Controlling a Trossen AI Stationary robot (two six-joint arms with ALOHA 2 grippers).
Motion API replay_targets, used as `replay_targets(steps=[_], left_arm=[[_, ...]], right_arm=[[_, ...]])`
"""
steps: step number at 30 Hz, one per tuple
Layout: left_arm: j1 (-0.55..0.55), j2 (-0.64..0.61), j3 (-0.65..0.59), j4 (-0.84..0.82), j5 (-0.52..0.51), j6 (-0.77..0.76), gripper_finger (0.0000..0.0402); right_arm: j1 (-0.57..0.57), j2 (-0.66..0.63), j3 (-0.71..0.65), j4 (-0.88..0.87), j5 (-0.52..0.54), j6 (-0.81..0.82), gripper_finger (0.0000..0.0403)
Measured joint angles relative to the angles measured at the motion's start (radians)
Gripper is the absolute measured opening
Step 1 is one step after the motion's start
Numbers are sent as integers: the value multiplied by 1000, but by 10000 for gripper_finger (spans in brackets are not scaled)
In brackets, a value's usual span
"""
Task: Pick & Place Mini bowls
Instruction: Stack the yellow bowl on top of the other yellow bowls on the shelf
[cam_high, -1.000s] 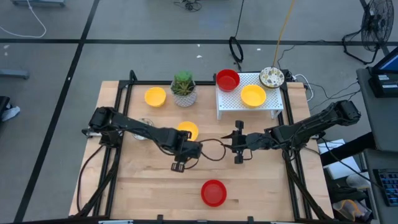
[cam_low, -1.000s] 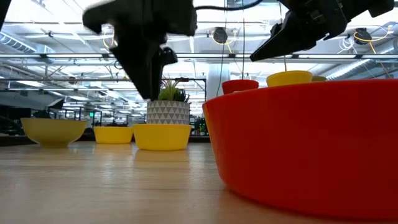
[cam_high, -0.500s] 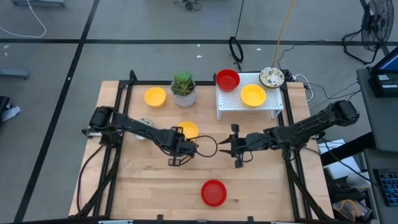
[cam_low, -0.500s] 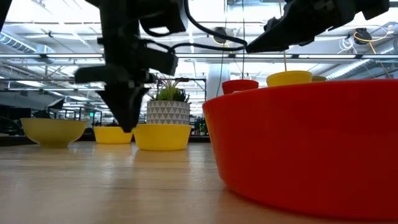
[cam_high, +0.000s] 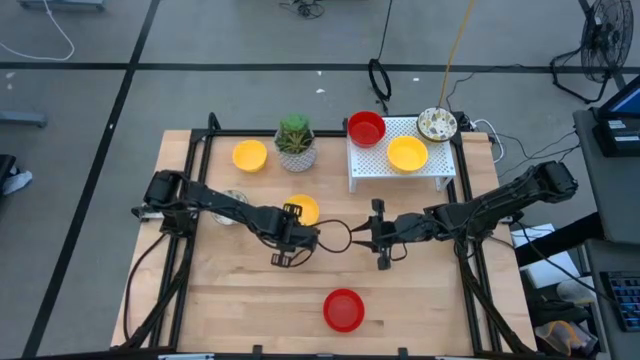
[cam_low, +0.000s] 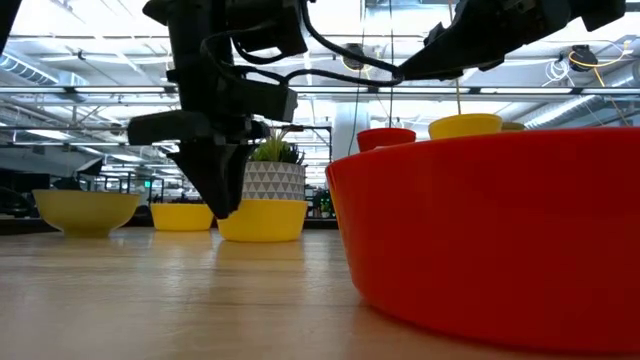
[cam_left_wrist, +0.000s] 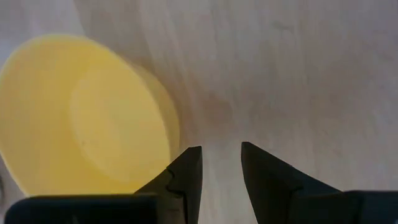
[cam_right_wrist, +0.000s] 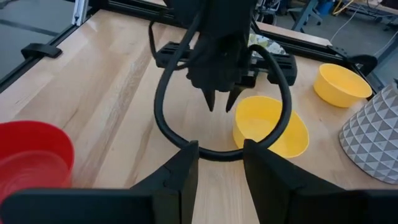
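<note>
Hanging point-down over the middle of the bench (cam_high: 230, 300), the left end effector (cam_high: 288, 250) is sitting just beside a yellow mini bowl (cam_high: 301, 209) with its fingers (cam_left_wrist: 186, 177) set narrowly apart and gripping nothing — the wrist view is showing bare wood between them and the bowl's wall just off to one side. The right end effector (cam_high: 380, 236) is hovering near it, facing it across a looped black cable (cam_right_wrist: 186, 134), also narrowly parted and empty. This bowl looks to me like thin, rigid plastic: light, smooth and likely to skid or tip if nudged from the side, so I would be taking it by the rim, one finger inside and one outside the wall. Other mini bowls are lying well apart — a yellow one (cam_high: 249, 155) beside the potted plant (cam_high: 295, 142), a red one (cam_high: 343, 310) near the front edge, and a red (cam_high: 366, 128), a yellow (cam_high: 407, 154) and a speckled one (cam_high: 437, 124) up on the white rack (cam_high: 370, 165). A further speckled bowl (cam_high: 233, 203) is partly hiding under the left arm.
</note>
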Motion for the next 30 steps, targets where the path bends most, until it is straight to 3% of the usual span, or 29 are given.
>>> replay_targets(steps=[9, 14, 18, 24, 30], left_arm=[[-17, 0, 0, 154, -140, 121, 115], [-3, 0, 0, 143, -206, 118, 115], [37, 0, 0, 95, -160, 57, 115], [97, 0, 0, 84, 29, -2, 115], [121, 20, 2, 109, 52, -3, 108]], right_arm=[[0, 0, 0, -1, 0, -2, 114], [-1, 0, 0, -1, 1, -4, 114], [-1, 0, 0, -1, 2, -4, 114], [-1, 0, 0, -2, 1, -4, 114], [-1, 0, 0, -2, 1, -1, 114]])
